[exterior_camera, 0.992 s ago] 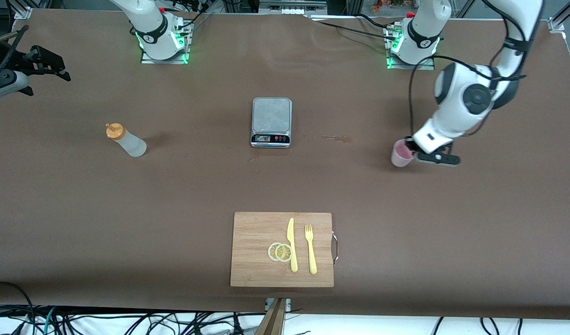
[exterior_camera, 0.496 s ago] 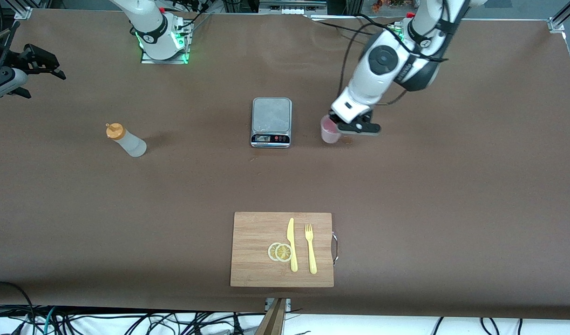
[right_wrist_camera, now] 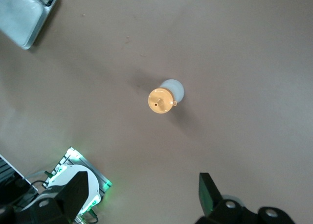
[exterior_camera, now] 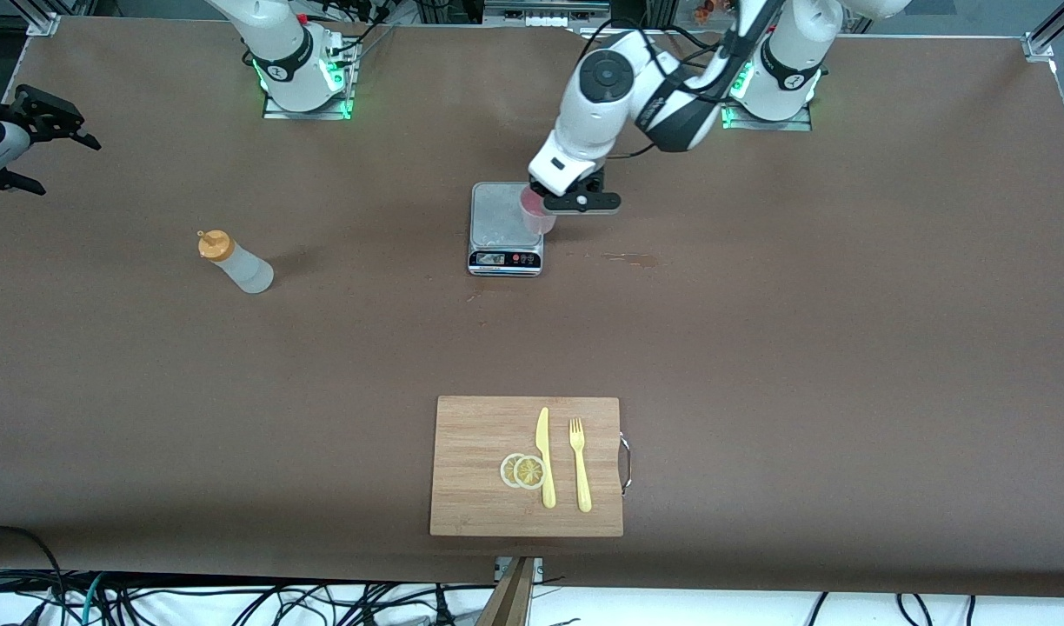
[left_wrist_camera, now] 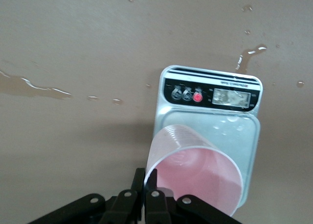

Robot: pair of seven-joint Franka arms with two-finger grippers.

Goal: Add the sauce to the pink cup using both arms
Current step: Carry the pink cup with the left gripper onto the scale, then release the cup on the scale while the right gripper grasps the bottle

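My left gripper (exterior_camera: 547,206) is shut on the rim of the pink cup (exterior_camera: 536,213), pinching its wall between both fingers (left_wrist_camera: 140,182). In the left wrist view the pink cup (left_wrist_camera: 195,177) hangs tilted and empty over the silver scale (left_wrist_camera: 234,136). The cup is over the edge of the scale (exterior_camera: 500,209) that lies toward the left arm's end. The sauce bottle (exterior_camera: 236,265), whitish with an orange cap, stands alone toward the right arm's end. My right gripper (exterior_camera: 67,165) hovers open at that end's table edge. The right wrist view looks down on the bottle (right_wrist_camera: 165,97), with my right gripper (right_wrist_camera: 142,194) well clear of it.
A wooden cutting board (exterior_camera: 480,435) lies nearest the front camera with lemon slices (exterior_camera: 523,470), a yellow knife (exterior_camera: 545,456) and a fork (exterior_camera: 580,465). Wet streaks (exterior_camera: 628,257) mark the table beside the scale. The right arm's base (right_wrist_camera: 78,177) glows green.
The left arm has carried the pink cup from the left arm's end of the table to over the scale. The right gripper has drifted slightly toward the table's edge.
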